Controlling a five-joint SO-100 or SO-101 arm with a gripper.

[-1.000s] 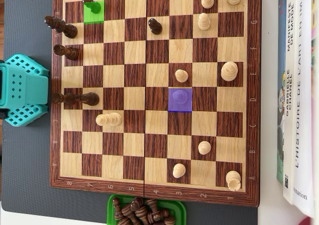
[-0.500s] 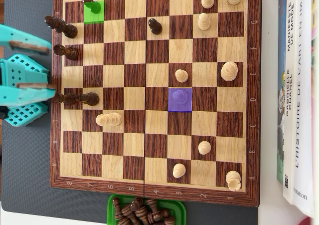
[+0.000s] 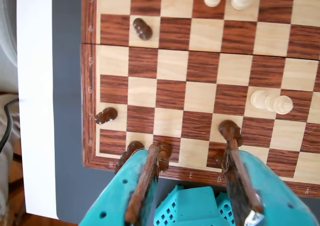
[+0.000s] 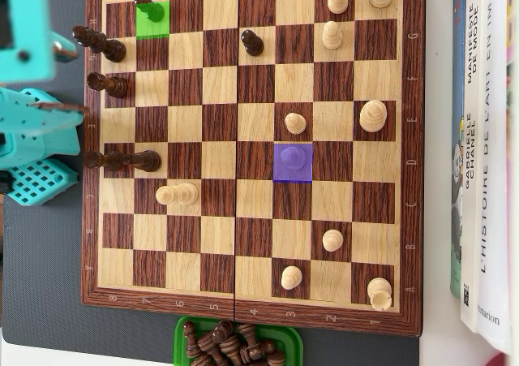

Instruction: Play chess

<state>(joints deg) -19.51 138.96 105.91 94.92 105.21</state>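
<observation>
Chessboard (image 4: 251, 151) lies on a dark grey mat (image 4: 45, 260) on the tabletop, framed by a dark wood border with rank and file marks. Overhead view: books (image 4: 486, 155) sit just beside the board's right edge, a green tray (image 4: 182, 333) of captured dark pieces touches the bottom edge, so free room is mainly on the left, over the mat. Board centre is mostly bare; a green-highlighted square (image 4: 152, 19) at top left carries a piece tinted green, a purple-highlighted square (image 4: 293, 162) right of centre carries a piece tinted purple. Dark pieces cluster along the left edge, one more dark pawn (image 4: 251, 41) stands near top middle; light pieces spread over the right half, plus a light piece (image 4: 177, 194) lying or leaning at lower left. Teal end effector (image 4: 69, 78) hovers at the left border, its two fingers spread wide apart, nothing between them. Wrist view: end effector (image 3: 195, 158) enters from the bottom, fingers (image 3: 145, 183) lined with brown pads, agape over the near board edge. Left fingertip sits by a dark piece (image 3: 164, 153) on the back rank, right fingertip by another dark piece (image 3: 230, 131); contact cannot be told. White strip of tabletop (image 3: 35, 100) runs left of the mat.
</observation>
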